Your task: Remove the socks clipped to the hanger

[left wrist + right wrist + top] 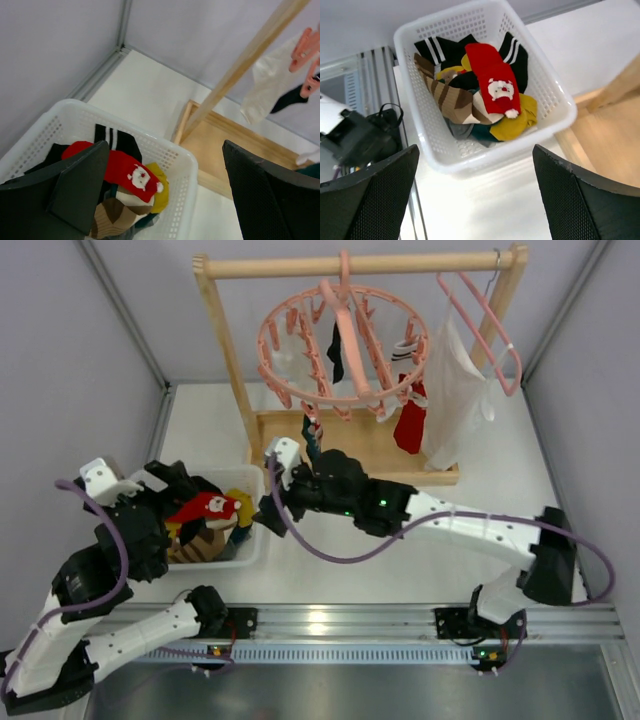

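The round pink hanger (pixel 340 345) hangs from the wooden rack. Clipped to it are a black sock (pixel 336 350), a striped white sock (pixel 404 350), a red sock (pixel 410 426) and a dark teal sock (pixel 313 443) dangling at its near side. My right gripper (pixel 268 508) sits below the teal sock, beside the basket; in the right wrist view it (pixel 475 200) is open and empty over the table. My left gripper (pixel 165 195) is open and empty above the basket's socks. In the left wrist view, pink clips (pixel 305 47) and the black sock (pixel 290 99) show at the top right.
A white basket (pixel 252 540) at the near left holds several loose socks, a red Santa one (pixel 495 82) on top. The rack's wooden base (pixel 355 445) and upright post (pixel 240 67) stand just behind it. A large white cloth (pixel 450 400) hangs from a plain pink coat hanger (pixel 490 330).
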`<act>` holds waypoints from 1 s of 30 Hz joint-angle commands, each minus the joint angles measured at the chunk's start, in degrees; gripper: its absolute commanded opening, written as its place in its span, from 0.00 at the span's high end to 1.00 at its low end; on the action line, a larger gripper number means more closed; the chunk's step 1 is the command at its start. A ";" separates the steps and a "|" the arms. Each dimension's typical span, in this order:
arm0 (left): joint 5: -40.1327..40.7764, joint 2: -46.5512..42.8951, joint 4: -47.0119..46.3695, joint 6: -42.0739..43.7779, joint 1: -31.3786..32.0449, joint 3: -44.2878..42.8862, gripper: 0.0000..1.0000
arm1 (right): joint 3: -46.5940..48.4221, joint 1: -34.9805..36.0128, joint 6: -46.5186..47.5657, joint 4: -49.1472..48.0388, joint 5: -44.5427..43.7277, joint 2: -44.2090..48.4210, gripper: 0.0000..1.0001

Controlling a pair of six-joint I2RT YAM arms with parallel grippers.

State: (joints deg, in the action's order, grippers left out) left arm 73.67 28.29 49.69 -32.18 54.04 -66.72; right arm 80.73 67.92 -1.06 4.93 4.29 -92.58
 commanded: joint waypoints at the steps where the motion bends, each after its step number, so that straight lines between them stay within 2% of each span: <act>1: -10.78 5.45 -0.30 -2.69 -0.16 -1.22 0.02 | -7.83 -0.51 -3.50 -5.02 -3.94 13.69 0.08; 4: -16.96 7.82 -2.48 -9.28 -0.16 2.18 0.02 | -14.08 -0.77 -6.49 -0.82 -10.61 22.57 0.06; 6: -23.11 10.45 -8.35 -8.78 -0.16 5.79 0.01 | -16.56 -1.21 -8.86 1.47 -15.70 26.55 0.05; 7: -24.70 12.29 -14.39 -7.73 -0.16 9.03 0.01 | -18.57 -1.30 -9.74 3.84 -17.72 30.31 0.01; 9: -29.27 16.51 -17.69 -7.80 -0.16 10.11 0.01 | -20.25 -1.65 -12.47 7.18 -24.31 33.85 0.01; 10: -29.37 22.01 -18.13 -9.72 -0.08 9.77 0.01 | -21.83 -1.91 -13.26 10.16 -26.25 37.08 0.01; 14: -25.52 31.55 -18.14 -13.68 3.25 6.96 0.02 | -26.49 -2.88 -17.48 15.36 -34.52 45.62 0.01; 15: -20.63 32.69 -18.31 -14.39 7.09 6.00 0.01 | -27.54 -3.49 -17.92 15.90 -34.88 47.21 0.01; 18: -15.24 37.79 -18.40 -16.24 13.00 3.45 0.01 | -30.98 -4.90 -19.24 17.22 -35.15 53.53 0.01; 24: -13.38 50.09 -20.16 -15.98 13.55 -1.03 0.02 | -33.35 -5.34 -20.21 18.54 -34.53 57.15 0.01; 29: -4.25 55.81 -23.05 -15.37 13.11 -1.31 0.02 | -34.06 -5.26 -19.86 18.28 -32.16 57.68 0.01; 30: -3.63 56.17 -27.32 -12.84 12.85 -0.79 0.02 | -34.23 -5.34 -19.77 18.01 -31.72 57.86 0.01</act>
State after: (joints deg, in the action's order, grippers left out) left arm 62.57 83.70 30.00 -46.74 67.51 -66.63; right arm 47.11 63.13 -20.21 22.48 -28.97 -35.57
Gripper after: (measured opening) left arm 0.984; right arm 0.992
